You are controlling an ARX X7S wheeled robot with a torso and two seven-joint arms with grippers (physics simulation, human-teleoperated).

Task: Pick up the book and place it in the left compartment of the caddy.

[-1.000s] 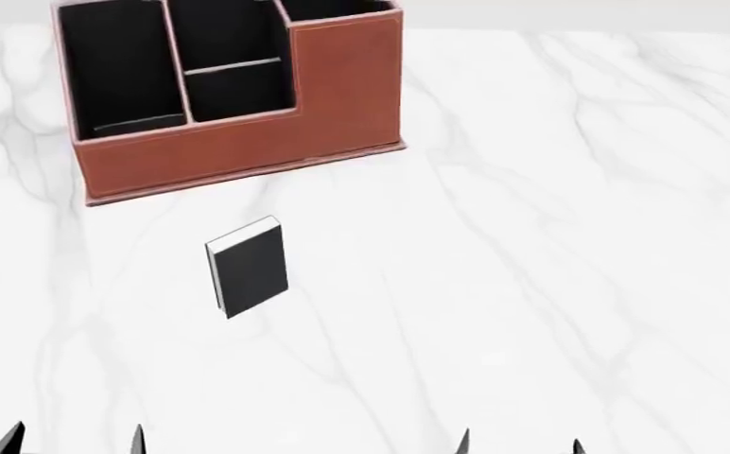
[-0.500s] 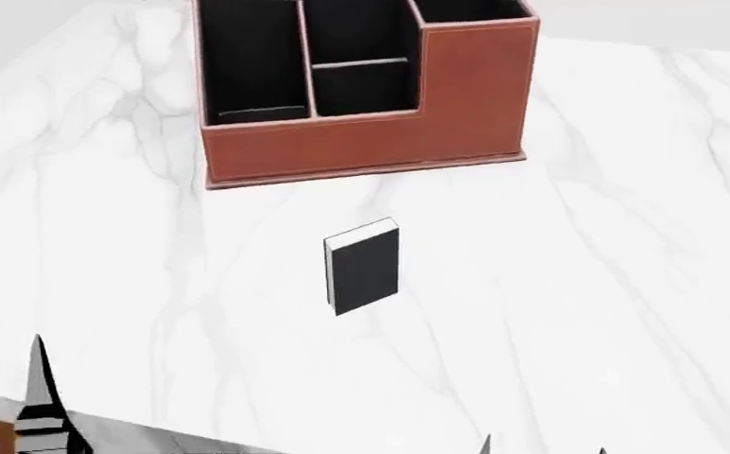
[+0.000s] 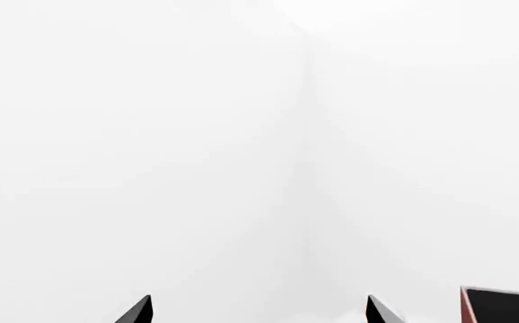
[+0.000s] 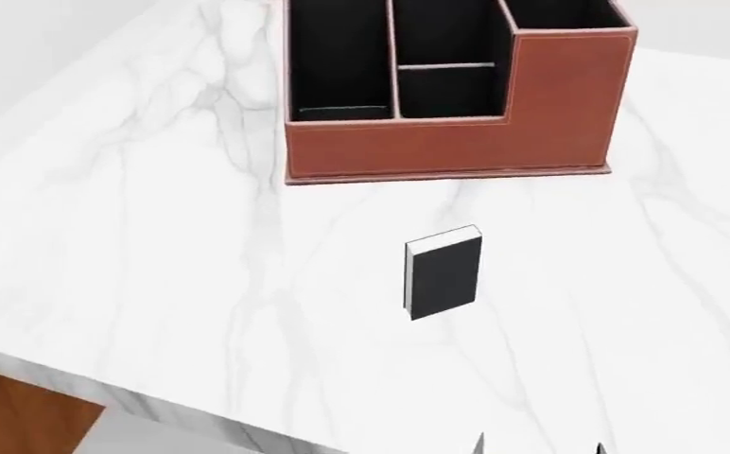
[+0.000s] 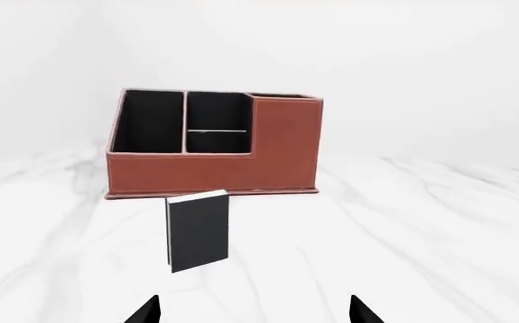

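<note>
The book [image 4: 443,272] stands upright on the white marble table, black cover facing me and white page edges showing, a little in front of the caddy [image 4: 466,142]. The caddy is a reddish-brown box with a black interior. Its left compartment [image 4: 338,57] is long, narrow and empty. In the right wrist view the book [image 5: 198,230] stands ahead of my right gripper [image 5: 252,313], with the caddy [image 5: 206,175] and its left compartment [image 5: 147,121] behind it. The right gripper is open and empty; its tips [image 4: 538,446] show at the head view's lower edge. My left gripper [image 3: 259,311] is open and empty, facing blank white.
The table's front-left edge [image 4: 112,392] runs diagonally across the head view's lower left, with a brown surface [image 4: 12,411] below it. A reddish-rimmed black shape [image 3: 503,307] sits at a corner of the left wrist view; I cannot tell what it is.
The head view has swung, so the caddy and book now sit further right in it. The left gripper tip seen at the lower left has left the head view. The book has not moved.
</note>
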